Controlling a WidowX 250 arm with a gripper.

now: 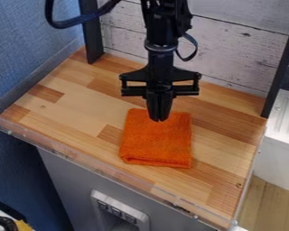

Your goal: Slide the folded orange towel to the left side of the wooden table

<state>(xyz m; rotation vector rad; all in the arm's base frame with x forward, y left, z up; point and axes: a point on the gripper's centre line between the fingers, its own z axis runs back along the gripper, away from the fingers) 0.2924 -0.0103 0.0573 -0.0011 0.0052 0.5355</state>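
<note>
The black hand (159, 119) hangs from the arm, which comes in from 12 o'clock, and points straight down over the 12 o'clock end of a folded orange cloth (156, 143). Its fingers are narrow, drawn together; whether the tips touch the cloth, I cannot tell. The cloth lies flat near the middle of the striped wooden tabletop (65, 110). A whitewashed plank wall (234, 49) stands from 12 to 2 o'clock, a blue panel (26, 58) at 10, and a socket strip (119, 211) sits below at 6.
</note>
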